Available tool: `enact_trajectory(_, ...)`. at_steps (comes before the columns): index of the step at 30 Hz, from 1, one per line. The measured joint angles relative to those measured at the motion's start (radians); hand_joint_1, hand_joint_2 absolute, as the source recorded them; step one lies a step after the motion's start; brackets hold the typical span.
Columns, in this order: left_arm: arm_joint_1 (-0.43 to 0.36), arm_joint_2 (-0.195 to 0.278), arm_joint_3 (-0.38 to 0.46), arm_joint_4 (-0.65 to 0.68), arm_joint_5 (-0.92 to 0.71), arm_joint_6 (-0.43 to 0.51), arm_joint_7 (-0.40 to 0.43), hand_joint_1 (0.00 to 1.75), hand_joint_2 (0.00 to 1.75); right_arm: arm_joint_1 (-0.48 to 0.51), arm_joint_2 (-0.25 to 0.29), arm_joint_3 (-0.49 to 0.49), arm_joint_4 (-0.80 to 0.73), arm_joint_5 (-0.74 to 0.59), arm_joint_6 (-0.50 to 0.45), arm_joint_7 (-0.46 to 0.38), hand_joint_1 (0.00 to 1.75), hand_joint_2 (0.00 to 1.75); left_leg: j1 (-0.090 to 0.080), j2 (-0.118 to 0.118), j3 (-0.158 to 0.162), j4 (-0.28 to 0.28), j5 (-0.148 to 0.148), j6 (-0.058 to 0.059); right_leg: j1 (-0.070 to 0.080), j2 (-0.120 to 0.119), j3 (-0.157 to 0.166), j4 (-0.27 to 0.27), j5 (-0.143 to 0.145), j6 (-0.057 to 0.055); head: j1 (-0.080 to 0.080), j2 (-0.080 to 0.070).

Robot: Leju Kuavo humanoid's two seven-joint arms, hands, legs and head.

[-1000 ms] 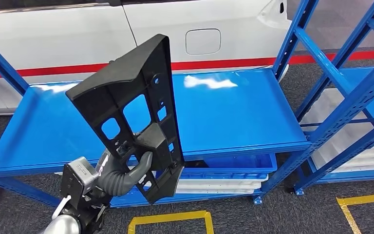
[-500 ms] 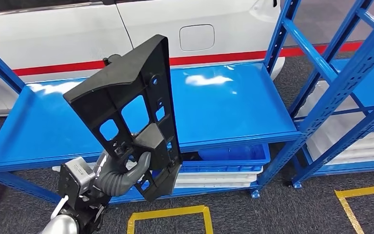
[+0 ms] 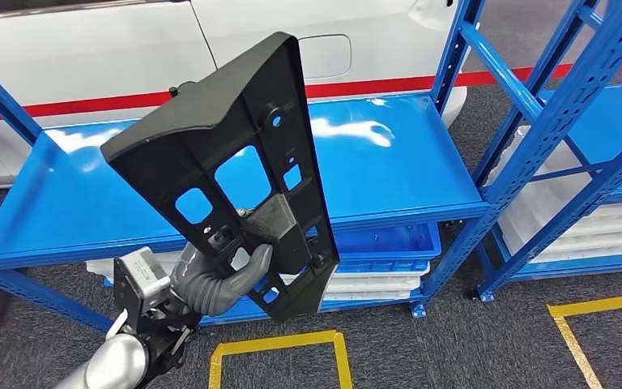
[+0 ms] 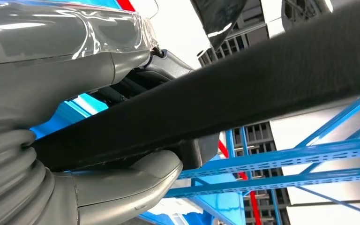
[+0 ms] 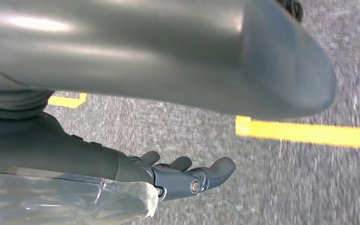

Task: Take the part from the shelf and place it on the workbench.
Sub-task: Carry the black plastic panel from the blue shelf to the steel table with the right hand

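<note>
The blue shelf (image 3: 389,162) is lying bare behind; my left hand (image 3: 227,279) is gripping the black part (image 3: 219,162), lifted off it; I'm judging the workbench placement remaining; my right hand (image 5: 178,176) is hanging loosely spread, holding nothing.

The part (image 3: 235,154) looks matt black plastic, the shelf (image 3: 389,170) glossy blue-painted metal, the floor (image 3: 453,348) rough grey carpet.

Black plastic part (image 3: 235,154), flat w/ cutouts, tilted upright in left robot hand (image 3: 219,279), before blue shelf (image 3: 389,162).
</note>
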Motion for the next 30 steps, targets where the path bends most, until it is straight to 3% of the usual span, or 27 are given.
enact_trajectory(2, -0.005, -0.007, -0.005, 0.01, 0.008, 0.0, -0.003, 1.75, 1.75, 0.001, -0.003, 0.0, 0.0, 0.001, 0.0, 0.0, 0.0, 0.0, 0.006, 0.003, -0.006, -0.009, 0.016, 0.007, 0.0, 0.0, -0.01, 0.016, -0.014, 0.01, 0.001, 0.0)
enact_trajectory(3, -0.009, -0.012, -0.007, 0.014, 0.011, 0.0, -0.004, 1.75, 1.75, 0.001, -0.005, 0.0, 0.001, 0.002, 0.0, -0.001, 0.0, 0.0, 0.01, 0.004, -0.011, -0.013, 0.025, 0.012, 0.0, 0.0, -0.025, 0.049, -0.042, 0.015, 0.002, 0.0)
enact_trajectory(6, -0.012, -0.02, -0.016, 0.028, 0.022, -0.001, -0.012, 1.75, 1.75, 0.002, -0.011, 0.0, 0.001, 0.003, -0.002, -0.004, 0.0, 0.0, 0.012, 0.007, -0.033, -0.014, 0.044, 0.016, -0.004, 0.0, -0.098, 0.241, -0.161, 0.026, 0.004, 0.0)
enact_trajectory(7, -0.012, -0.022, -0.018, 0.033, 0.026, -0.002, -0.015, 1.75, 1.75, 0.002, -0.013, 0.0, 0.002, 0.005, -0.003, -0.005, 0.0, 0.0, 0.012, 0.007, -0.041, -0.012, 0.049, 0.014, -0.007, 0.0, -0.112, 0.29, -0.182, 0.03, 0.004, 0.0)
enact_trajectory(8, -0.012, -0.023, -0.021, 0.038, 0.029, -0.002, -0.017, 1.75, 1.75, 0.003, -0.015, 0.0, 0.002, 0.006, -0.004, -0.006, 0.0, 0.0, 0.013, 0.008, -0.049, -0.01, 0.054, 0.012, -0.01, -0.001, -0.108, 0.304, -0.184, 0.033, 0.005, 0.0)
enact_trajectory(9, -0.012, -0.024, -0.022, 0.042, 0.031, -0.003, -0.019, 1.75, 1.75, 0.003, -0.016, 0.0, 0.002, 0.007, -0.004, -0.006, 0.0, 0.0, 0.015, 0.008, -0.056, -0.007, 0.057, 0.008, -0.013, -0.001, -0.083, 0.276, -0.168, 0.035, 0.005, 0.0)
enact_trajectory(11, -0.012, -0.026, -0.024, 0.047, 0.031, -0.003, -0.02, 1.75, 1.75, 0.002, -0.02, 0.0, 0.002, 0.009, -0.004, -0.007, 0.0, 0.0, 0.019, 0.008, -0.07, 0.005, 0.061, 0.001, -0.021, -0.004, 0.009, 0.131, -0.116, 0.043, 0.005, 0.0)
enact_trajectory(13, -0.014, -0.027, -0.025, 0.051, 0.031, -0.002, -0.021, 1.75, 1.75, 0.0, -0.019, 0.0, 0.002, 0.009, -0.004, -0.006, 0.0, 0.0, 0.017, 0.008, -0.083, 0.021, 0.063, -0.009, -0.024, -0.001, 0.068, 0.025, -0.088, 0.04, 0.005, 0.0)
enact_trajectory(16, -0.017, -0.028, -0.024, 0.055, 0.032, 0.001, -0.022, 1.75, 1.75, 0.003, -0.019, 0.0, 0.002, 0.011, -0.004, -0.004, 0.0, 0.0, 0.015, 0.006, -0.095, 0.027, 0.074, -0.025, -0.02, 0.003, 0.062, 0.016, -0.079, 0.019, 0.004, 0.0)
enact_trajectory(18, -0.018, -0.028, -0.024, 0.057, 0.035, 0.002, -0.022, 1.75, 1.75, 0.004, -0.019, 0.0, 0.002, 0.011, -0.004, -0.003, 0.0, 0.0, 0.02, 0.006, -0.106, 0.044, 0.058, -0.033, -0.019, 0.002, 0.053, 0.016, -0.068, 0.002, 0.003, 0.0)
enact_trajectory(20, -0.021, -0.028, -0.023, 0.058, 0.042, 0.001, -0.022, 1.75, 1.75, 0.003, -0.019, 0.0, 0.003, 0.012, -0.006, -0.003, 0.0, 0.0, 0.023, 0.005, -0.142, 0.137, -0.01, -0.042, -0.018, 0.002, 0.04, 0.015, -0.057, -0.011, 0.002, 0.0)
enact_trajectory(22, -0.023, -0.028, -0.023, 0.06, 0.049, 0.0, -0.021, 1.75, 1.75, 0.004, -0.019, 0.0, 0.003, 0.012, -0.007, -0.003, 0.0, 0.0, 0.023, 0.005, -0.192, 0.282, -0.09, -0.046, -0.014, 0.001, 0.026, 0.015, -0.047, -0.018, 0.002, 0.0)
enact_trajectory(23, -0.023, -0.028, -0.024, 0.062, 0.05, 0.0, -0.02, 1.75, 1.75, 0.004, -0.019, 0.0, 0.003, 0.012, -0.007, -0.003, 0.0, 0.0, 0.022, 0.005, -0.205, 0.331, -0.11, -0.045, -0.011, 0.001, 0.019, 0.015, -0.041, -0.02, 0.002, 0.0)
enact_trajectory(24, -0.023, -0.028, -0.024, 0.064, 0.051, -0.001, -0.02, 1.75, 1.75, 0.004, -0.019, 0.0, 0.003, 0.012, -0.008, -0.004, 0.0, 0.0, 0.02, 0.005, -0.2, 0.342, -0.113, -0.041, -0.007, 0.001, 0.013, 0.015, -0.036, -0.022, 0.001, 0.0)
enact_trajectory(25, -0.024, -0.028, -0.024, 0.065, 0.053, -0.001, -0.02, 1.75, 1.75, 0.004, -0.019, 0.0, 0.003, 0.012, -0.008, -0.004, 0.0, 0.0, 0.017, 0.005, -0.175, 0.311, -0.099, -0.033, -0.003, 0.002, 0.008, 0.015, -0.032, -0.023, 0.001, 0.0)
enact_trajectory(26, -0.025, -0.028, -0.024, 0.066, 0.056, -0.001, -0.02, 1.75, 1.75, 0.004, -0.019, 0.0, 0.003, 0.012, -0.008, -0.005, 0.0, 0.0, 0.012, 0.004, -0.132, 0.244, -0.073, -0.022, 0.002, 0.003, 0.004, 0.015, -0.027, -0.024, 0.001, 0.0)
enact_trajectory(28, -0.03, -0.028, -0.023, 0.066, 0.061, -0.002, -0.02, 1.75, 1.75, 0.003, -0.017, 0.0, 0.003, 0.012, -0.01, -0.006, 0.0, 0.0, -0.003, 0.004, -0.04, 0.086, -0.029, 0.012, 0.007, 0.003, -0.001, 0.015, -0.019, -0.024, 0.002, 0.0)
enact_trajectory(30, -0.036, -0.028, -0.023, 0.066, 0.064, -0.003, -0.021, 1.75, 1.75, 0.003, -0.015, 0.0, 0.003, 0.011, -0.011, -0.006, 0.0, 0.0, -0.016, 0.005, -0.006, 0.014, -0.013, 0.035, 0.001, -0.003, -0.007, 0.013, -0.009, -0.015, 0.003, 0.0)
